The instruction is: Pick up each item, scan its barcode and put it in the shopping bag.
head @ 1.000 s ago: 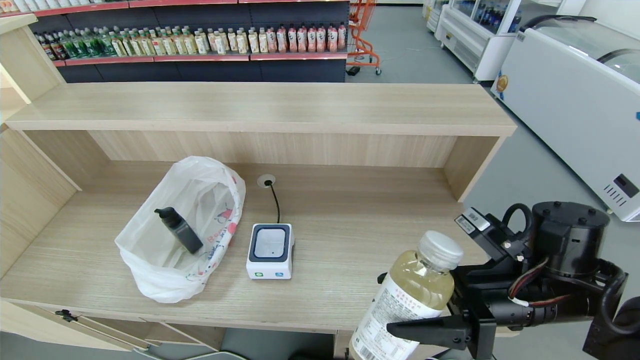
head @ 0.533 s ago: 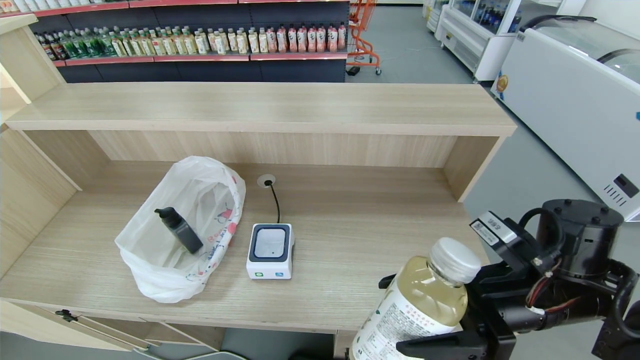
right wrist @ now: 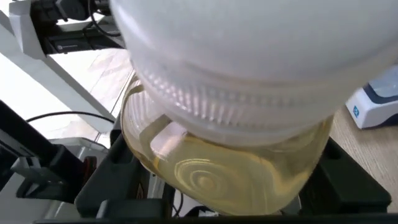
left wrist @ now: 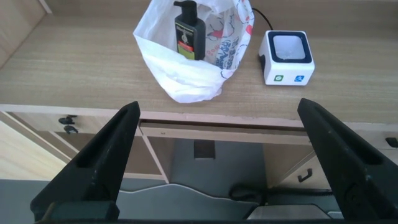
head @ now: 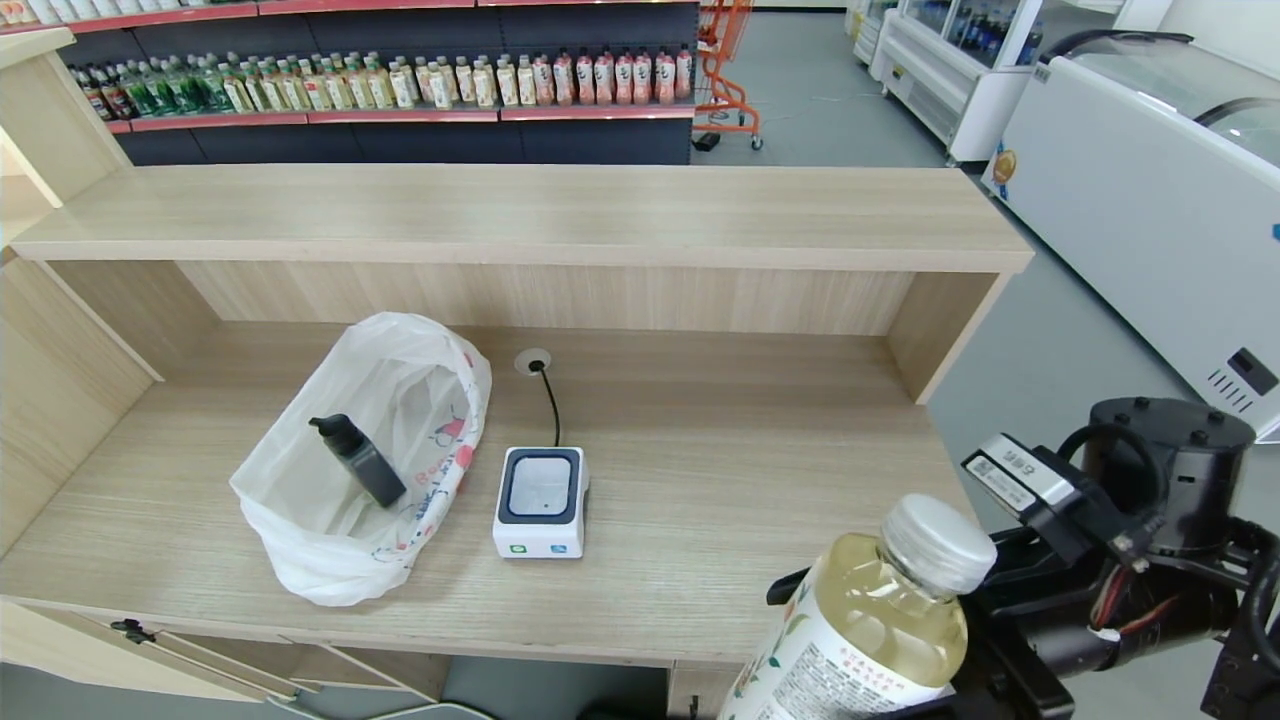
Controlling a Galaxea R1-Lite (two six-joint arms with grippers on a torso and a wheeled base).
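Note:
A bottle (head: pixel 880 620) of pale yellow drink, with a white cap and white label, is held by my right gripper (head: pixel 820 650) off the counter's front right corner. The gripper (right wrist: pixel 230 199) is shut on the bottle (right wrist: pixel 230 143), a dark finger on each side. The white shopping bag (head: pixel 340 500) lies open on the counter's left, with a black pump bottle (head: pixel 358 462) inside. Just right of it sits the white scanner (head: pixel 541 502). My left gripper (left wrist: pixel 217 155) hangs open above and in front of the counter's front edge, facing the bag (left wrist: pixel 186 74) and scanner (left wrist: pixel 286 56).
The wooden counter (head: pixel 720 470) has a raised back ledge and side walls. A black cable (head: pixel 550 405) runs from the scanner to a hole at the back. A white freezer (head: pixel 1150 200) stands to the right, drink shelves behind.
My right arm has carried the bottle slightly up and to the right, off the counter's front corner. The bag, scanner and pump bottle have not moved.

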